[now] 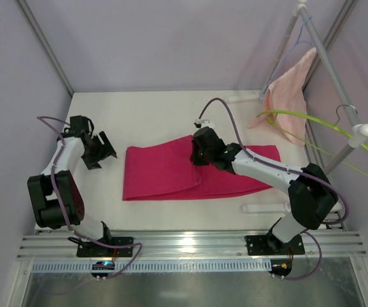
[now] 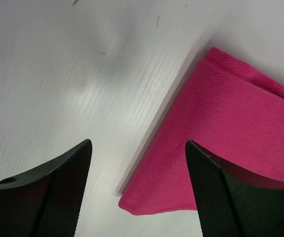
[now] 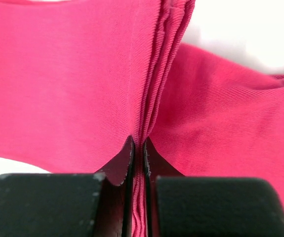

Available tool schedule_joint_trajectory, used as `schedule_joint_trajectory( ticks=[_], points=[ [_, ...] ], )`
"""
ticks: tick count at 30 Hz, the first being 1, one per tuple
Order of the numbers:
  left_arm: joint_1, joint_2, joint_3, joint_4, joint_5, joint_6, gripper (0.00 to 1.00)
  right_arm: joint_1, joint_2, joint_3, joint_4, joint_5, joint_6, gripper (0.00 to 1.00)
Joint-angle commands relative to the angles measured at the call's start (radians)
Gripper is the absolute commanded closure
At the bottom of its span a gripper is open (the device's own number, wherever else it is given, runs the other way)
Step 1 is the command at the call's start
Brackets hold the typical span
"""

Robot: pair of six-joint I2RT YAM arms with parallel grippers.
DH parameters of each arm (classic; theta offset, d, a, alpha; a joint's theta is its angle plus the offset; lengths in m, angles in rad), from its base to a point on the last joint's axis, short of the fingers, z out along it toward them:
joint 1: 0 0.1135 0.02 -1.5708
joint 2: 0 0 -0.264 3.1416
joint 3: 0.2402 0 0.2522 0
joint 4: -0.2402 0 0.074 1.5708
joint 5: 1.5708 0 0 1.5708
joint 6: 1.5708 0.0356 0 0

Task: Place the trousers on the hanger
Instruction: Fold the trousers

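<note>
The magenta trousers (image 1: 164, 173) lie folded in a long band across the middle of the table. My right gripper (image 1: 200, 155) is shut on a bunched ridge of the trousers (image 3: 62, 84); in the right wrist view its fingertips (image 3: 139, 143) pinch several layers. My left gripper (image 1: 100, 150) stands open just left of the trousers' left end. In the left wrist view a corner of the trousers (image 2: 221, 128) lies between and beyond its gripper (image 2: 138, 145), untouched. The lime-green hanger (image 1: 286, 111) hangs at the right on the rack.
A pale salmon towel (image 1: 286, 96) hangs on a light-blue wire hanger (image 1: 294, 43) from the slanting metal rack pole (image 1: 363, 130) at the back right. A short white rod (image 1: 264, 208) lies near the right arm's base. Walls close the table's far and side edges.
</note>
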Motion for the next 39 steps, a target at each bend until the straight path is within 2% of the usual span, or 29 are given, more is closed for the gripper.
schedule_joint_trajectory(
  ticks=[1,7,14,24,27,30,31,33,34,35,37,39],
  points=[
    [-0.003,-0.078,-0.039,0.075,0.126,0.001,0.23,-0.02,-0.069,0.04,-0.054,0.054,-0.036,0.96],
    [-0.02,-0.133,-0.093,0.137,0.261,-0.022,0.19,-0.094,-0.093,-0.055,-0.044,0.08,-0.02,0.96],
    [-0.107,-0.11,-0.136,0.16,0.225,-0.055,0.18,-0.154,-0.08,-0.163,0.017,0.057,-0.026,0.96],
    [-0.218,-0.017,-0.153,0.203,0.205,-0.088,0.19,-0.164,-0.017,-0.203,0.08,0.032,-0.02,0.95],
    [-0.226,0.039,-0.138,0.204,0.211,-0.095,0.28,-0.164,0.004,-0.206,0.103,-0.001,-0.04,0.87],
    [-0.224,0.1,-0.115,0.2,0.217,-0.095,0.48,-0.163,0.012,-0.204,0.105,-0.018,-0.045,0.8],
    [-0.225,0.115,-0.099,0.197,0.219,-0.095,0.64,-0.164,0.012,-0.201,0.107,-0.023,-0.046,0.78],
    [-0.225,0.158,-0.079,0.186,0.225,-0.095,0.78,-0.164,-0.004,-0.197,0.103,-0.038,-0.052,0.73],
    [-0.224,0.174,-0.056,0.168,0.225,-0.088,0.9,-0.163,-0.011,-0.194,0.099,-0.04,-0.054,0.7],
    [-0.225,0.196,-0.042,0.155,0.22,-0.084,0.97,-0.163,-0.019,-0.183,0.093,-0.043,-0.06,0.66],
    [-0.221,0.212,-0.013,0.103,0.184,-0.061,1.0,-0.164,-0.043,-0.163,0.064,-0.058,-0.072,0.58],
    [-0.207,0.221,0.03,0.056,0.078,-0.044,1.0,-0.161,-0.076,-0.148,0.035,-0.087,-0.091,0.54]
  ],
)
